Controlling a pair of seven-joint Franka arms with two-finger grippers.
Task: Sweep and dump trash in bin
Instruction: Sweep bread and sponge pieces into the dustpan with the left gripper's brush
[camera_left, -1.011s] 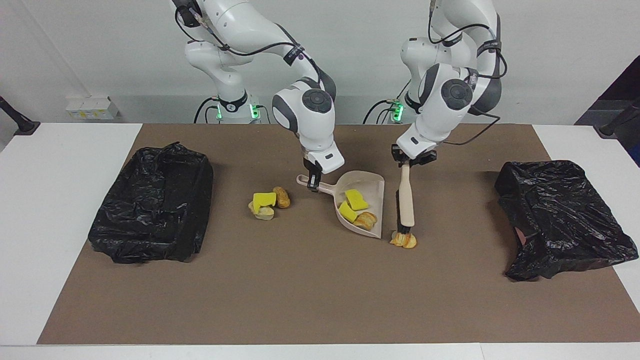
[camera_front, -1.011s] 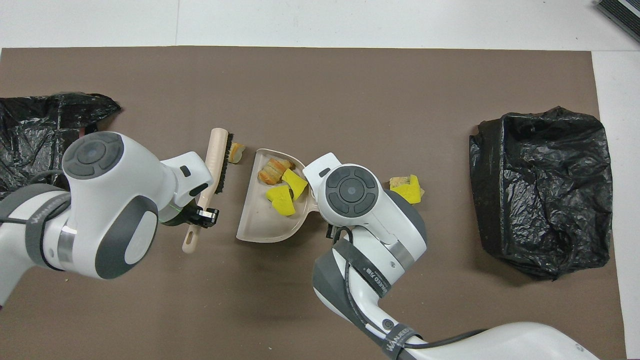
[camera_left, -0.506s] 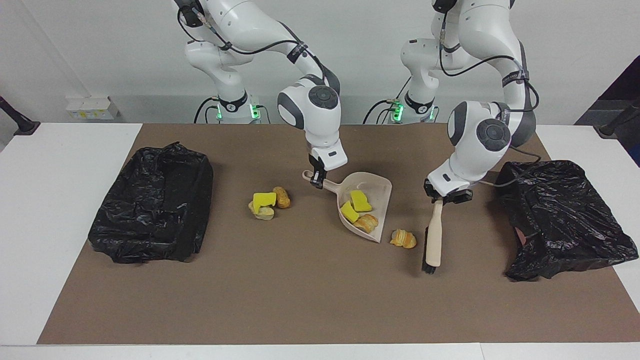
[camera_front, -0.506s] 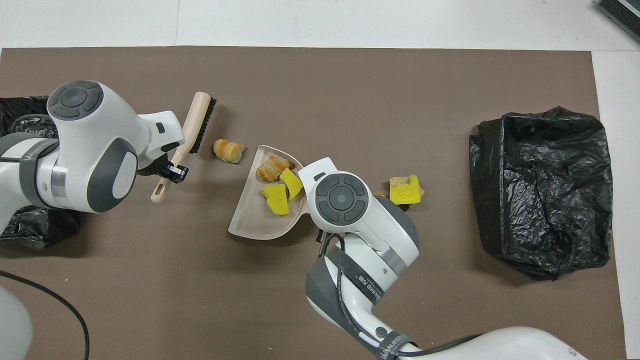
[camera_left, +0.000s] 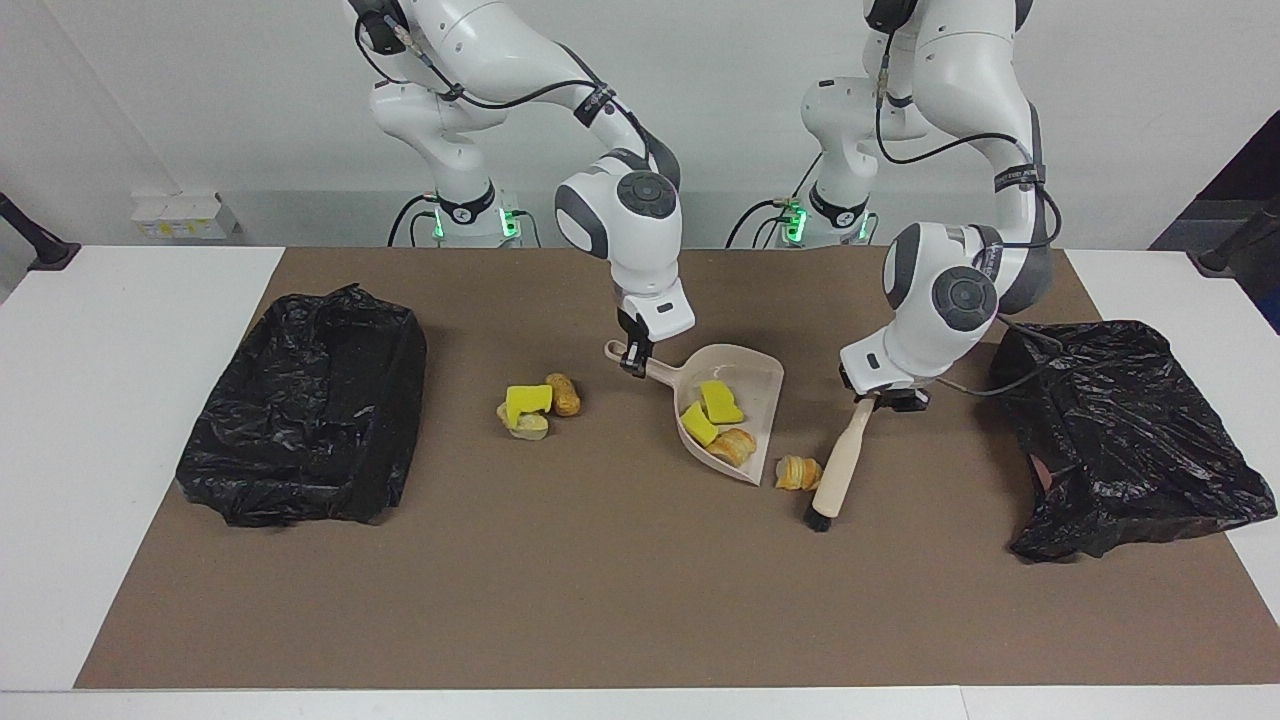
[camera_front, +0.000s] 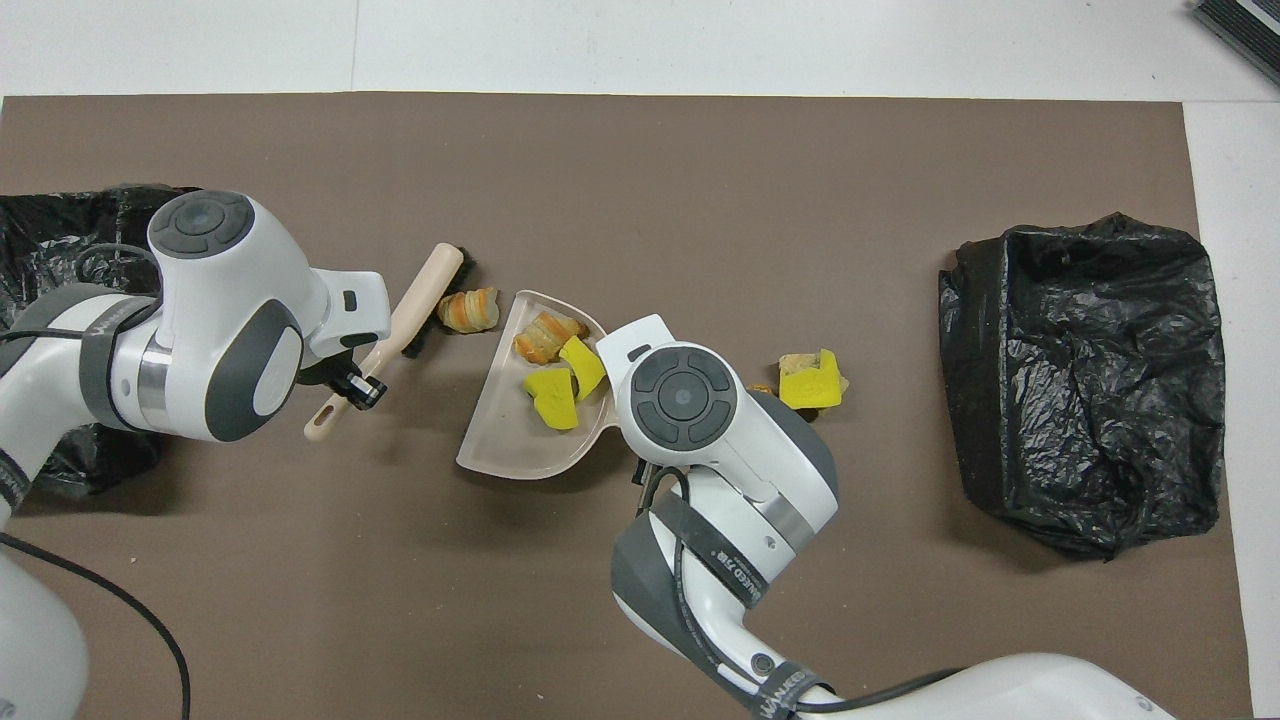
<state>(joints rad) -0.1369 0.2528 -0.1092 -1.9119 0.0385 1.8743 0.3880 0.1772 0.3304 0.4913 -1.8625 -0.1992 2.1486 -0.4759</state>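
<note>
Brown matting covers your counter (camera_left: 600, 600), with a black-bagged bin (camera_left: 300, 405) at the right arm's end and another (camera_left: 1120, 430) at the left arm's. Your left end effector (camera_left: 880, 400) is clamped on the brush (camera_left: 838, 470) handle; the brush runs from the grip slanting away from the robots, bristle edge just beside a croissant piece (camera_left: 797, 472), which lies between brush and dustpan (camera_left: 755, 385) mouth. So the push goes toward the right arm's end, across the brush's long axis. Your right end effector (camera_left: 632, 362) grips the dustpan handle, steadying it; two yellow sponge chunks (camera_left: 718, 401) and a bread piece already sit inside. A second cluster (camera_left: 535, 405) waits near the dustpan handle, toward the right arm's end of the counter.

Overhead, the right wrist hides its grip and part of that cluster; the facing view shows both.
</note>
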